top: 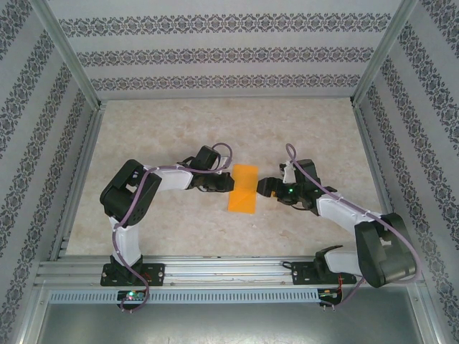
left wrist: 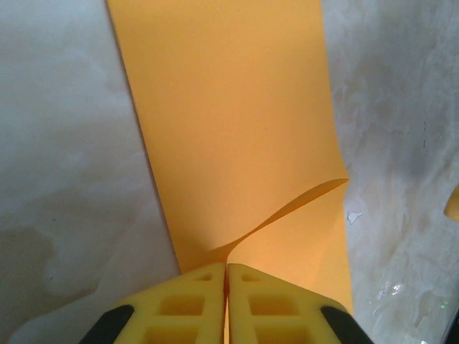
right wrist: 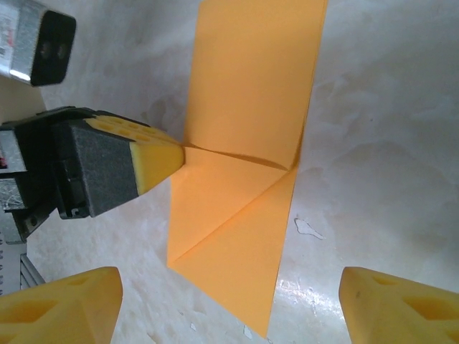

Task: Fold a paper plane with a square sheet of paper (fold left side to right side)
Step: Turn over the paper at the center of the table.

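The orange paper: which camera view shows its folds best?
Right wrist: the orange paper lies nearly whole there, diagonal crease clear. Left wrist shows a close part with a lifted flap; top external shows it small.

Left wrist cam: orange paper [left wrist: 237,129] runs off top edge. Its near edge is buried behind left gripper [left wrist: 226,276] fingers, so I can't count layers pinched. Yellow sliver [left wrist: 452,203] at right edge is cropped, no clue what. Right gripper [right wrist: 231,287] fingers chopped by bottom corners. Top cam: creases too small for me.
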